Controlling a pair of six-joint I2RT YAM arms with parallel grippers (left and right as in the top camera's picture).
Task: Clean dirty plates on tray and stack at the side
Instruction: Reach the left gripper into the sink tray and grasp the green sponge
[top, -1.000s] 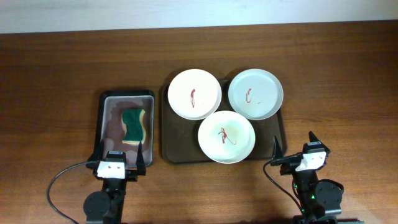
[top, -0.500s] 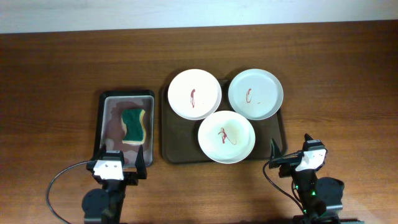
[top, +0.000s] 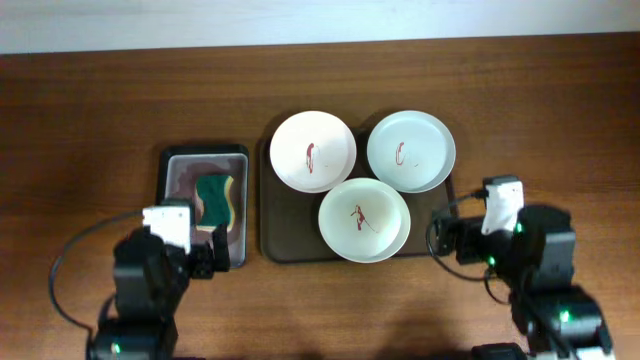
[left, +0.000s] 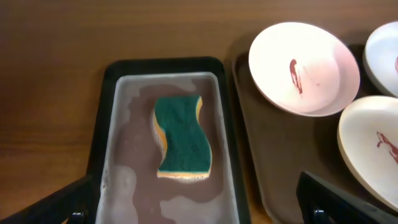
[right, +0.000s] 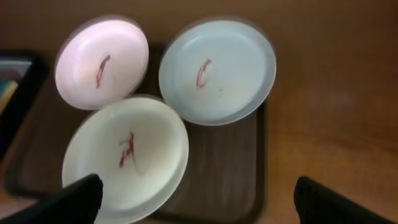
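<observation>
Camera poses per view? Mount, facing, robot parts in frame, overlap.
Overhead: above table, straight down on tray, plates, pan, sponge; left arm, right arm below.
Left wrist: on left arm, down on sponge in pan; left fingers at bottom corners.
Right wrist: on right arm, down on plates; right fingers likewise.
Shared: both wrists see plates.

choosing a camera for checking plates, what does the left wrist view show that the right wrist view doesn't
Only the left wrist: the green sponge lying whole in the wet grey pan. Only the right wrist: the right-hand plate in full, and the tray out to its right rim. Both: the tray, the back-left plate and the front plate, each red-smeared.
</observation>
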